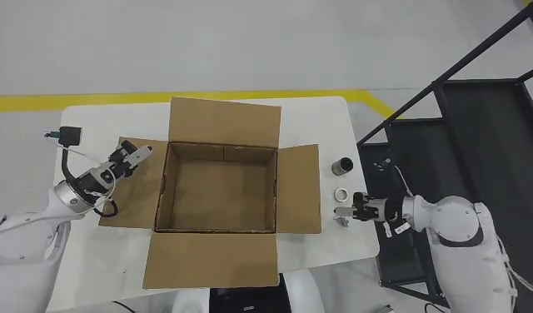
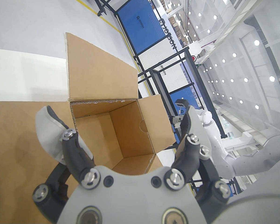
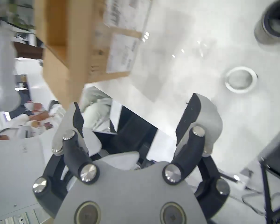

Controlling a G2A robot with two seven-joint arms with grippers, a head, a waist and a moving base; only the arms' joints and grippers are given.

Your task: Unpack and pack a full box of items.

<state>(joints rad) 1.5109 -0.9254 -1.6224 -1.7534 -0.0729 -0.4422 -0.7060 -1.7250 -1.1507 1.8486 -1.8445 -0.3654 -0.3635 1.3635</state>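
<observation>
Top view first: the box (image 1: 222,188) sits mid-counter (image 1: 316,117) with all four flaps folded out flat, which gives both arms an open drop into it. Inside I read bare cardboard, nothing in there that I can see. My left hand (image 1: 136,155) hovers over the flap on its own side, fingers spread wide and gripping nothing, parked where it looks straight into the opening. My right hand (image 1: 342,216) is low over the counter just past the opposite flap, released as well, nothing between the pads. Right in front of it a white ring (image 3: 241,79) lies flat, and a dark cylinder (image 3: 270,24) stands on end a little farther along, the two apart and both outside the box. I'd judge the unpacking done and the packing about to start. The goods are on the right arm's side, so that's the arm I'd use, ring first since it's nearer than the cylinder. It lies low, so a pinch across its rim could skid
</observation>
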